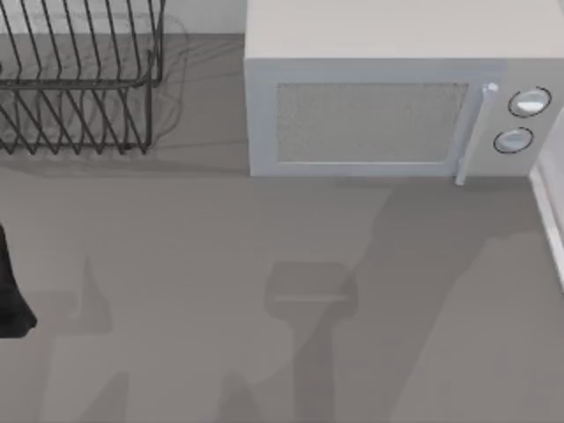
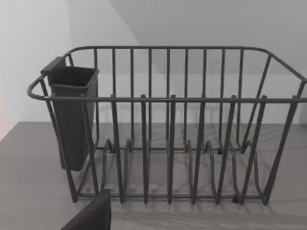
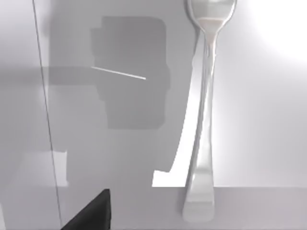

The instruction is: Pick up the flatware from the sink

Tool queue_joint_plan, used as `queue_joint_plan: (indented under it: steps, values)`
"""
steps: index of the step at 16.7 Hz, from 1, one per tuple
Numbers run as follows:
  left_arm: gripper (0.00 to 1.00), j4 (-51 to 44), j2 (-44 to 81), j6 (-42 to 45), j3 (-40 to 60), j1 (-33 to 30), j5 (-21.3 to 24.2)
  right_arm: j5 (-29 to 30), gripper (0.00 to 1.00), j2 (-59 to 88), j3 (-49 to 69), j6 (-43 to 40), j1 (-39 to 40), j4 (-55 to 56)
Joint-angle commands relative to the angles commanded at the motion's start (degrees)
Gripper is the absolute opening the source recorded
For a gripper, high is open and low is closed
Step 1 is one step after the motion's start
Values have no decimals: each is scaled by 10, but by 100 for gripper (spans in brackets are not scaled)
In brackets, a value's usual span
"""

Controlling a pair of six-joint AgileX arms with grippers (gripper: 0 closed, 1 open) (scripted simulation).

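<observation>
Under the right wrist camera lies the spoon (image 3: 204, 120), a slim shiny silver piece with a long thin handle, stretched out flat on a pale smooth surface that may be the sink floor; its bowl runs off the edge of that view and its broad handle end sits near a step in the surface. No finger touches it, so the task appears to be at the approach step, with the grasp not yet made. The right gripper's jaws cannot be judged from these views, and the same goes for the left. The next move likely calls for the right arm to descend and straddle the thin handle. Farther off, the left wrist camera faces the black wire rack (image 2: 168, 129), and the microwave (image 1: 388, 97) stands beside it
</observation>
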Motion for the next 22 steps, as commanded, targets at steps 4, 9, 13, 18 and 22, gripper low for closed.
queue_joint_plan:
  steps: [4,9,13,18,22]
  values:
    - [100,0,0,0,0,0,0,0,100,24,-23,1,0,42]
    - [100,0,0,0,0,0,0,1,100,100,-85,1,-2,196]
    - [100,0,0,0,0,0,0,2,100,139,-113,2,-3,252]
    - [100,0,0,0,0,0,0,2,85,139,-113,2,-3,252]
    - [100,0,0,0,0,0,0,2,55,139,-113,2,-3,252]
